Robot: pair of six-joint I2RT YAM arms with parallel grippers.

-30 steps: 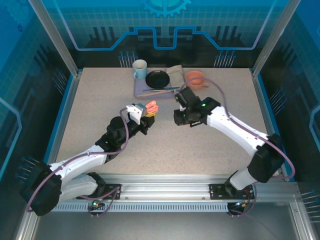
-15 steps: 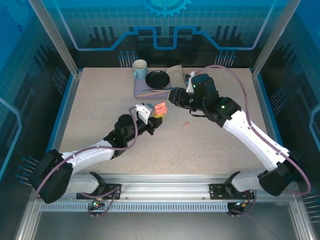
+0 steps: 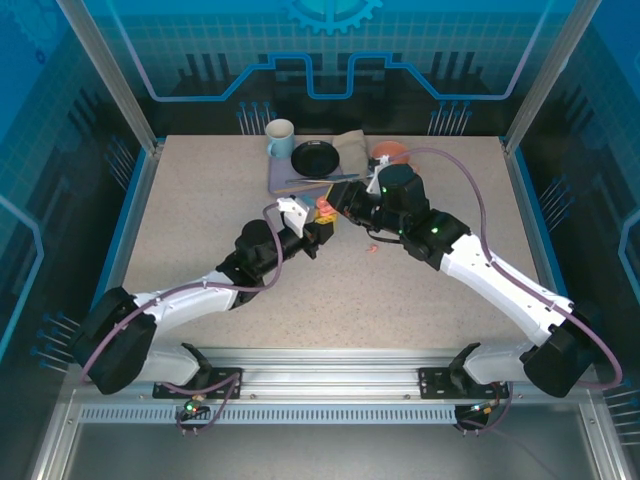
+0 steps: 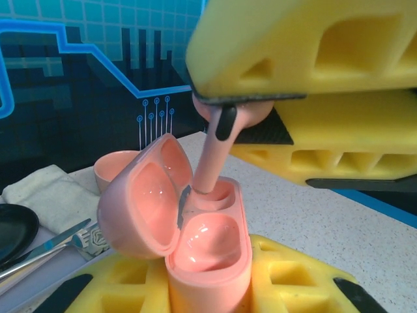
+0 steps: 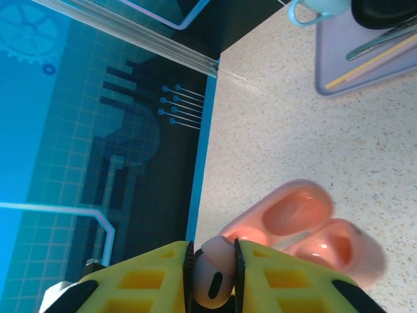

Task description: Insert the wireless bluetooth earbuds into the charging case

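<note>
**Pink earbud at the mouth of the open case**

A second pink bud (image 3: 372,246) lies loose on the table (image 3: 200,200), on the near side of the right arm. Beyond it the left gripper (image 3: 320,222) is clamped tight on the base of the pink case (image 4: 208,248), holding it upright with its lid (image 4: 138,203) swung open to the left; the earbud (image 4: 210,153) stands nearly upright over the case, its stem end down in the farther socket; the right gripper (image 5: 214,275) pinches the earbud's head between its yellow fingers (image 5: 287,280), closed down to that width. At the far edge sits a lavender tray (image 3: 283,178) carrying a black plate (image 3: 316,157), with a mug (image 3: 280,137) at its far left corner; a cloth (image 3: 352,148) and an orange bowl (image 3: 392,151) lie to its right.
</note>
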